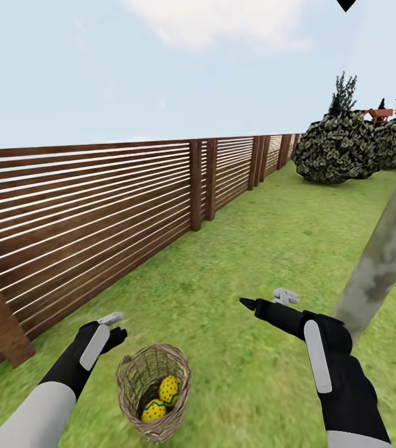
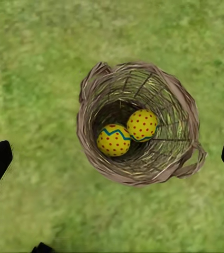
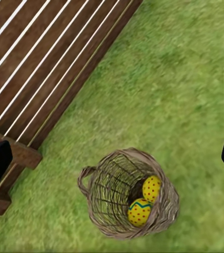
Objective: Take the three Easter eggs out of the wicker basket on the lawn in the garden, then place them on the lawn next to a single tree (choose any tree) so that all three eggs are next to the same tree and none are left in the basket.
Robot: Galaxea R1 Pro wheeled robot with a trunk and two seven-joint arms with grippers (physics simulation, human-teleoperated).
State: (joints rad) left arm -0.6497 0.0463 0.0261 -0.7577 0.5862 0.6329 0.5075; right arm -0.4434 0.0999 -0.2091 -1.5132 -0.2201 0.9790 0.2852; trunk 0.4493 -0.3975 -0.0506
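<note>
**A:** Where is the wicker basket (image 1: 154, 392) sitting?

**B:** On the lawn (image 1: 235, 249), low in the head view, between the two arms and closer to the left one. It stands roughly upright, leaning a little, with a small loop handle on one side of the rim.

**A:** And the Easter eggs?

**B:** Two show inside it, touching each other at the bottom. In the left wrist view one egg (image 2: 114, 140) shows its blue-teal zigzag band, and the other egg (image 2: 142, 125) shows mostly red dots. A third cannot be made out in any view.

**A:** How is the left arm posed?

**B:** It reaches forward and down, the left gripper (image 1: 112, 325) hovering just beside the basket rim, above the grass. Its wrist camera looks straight down into the basket, with the dark fingertips at either edge of the picture, so the fingers are spread wide and hold nothing.

**A:** The right arm?

**B:** Stretched forward, higher than the left, the right gripper (image 1: 266, 300) over bare grass, well apart from the basket. Its fingers are likewise parted and empty.

**A:** Anything nearby?

**B:** A pale mottled tree (image 1: 384, 249) trunk rises just beside the right forearm. A slatted wooden fence (image 1: 98, 205) runs along the left, and round bushes (image 1: 337, 149) stand far off.
</note>
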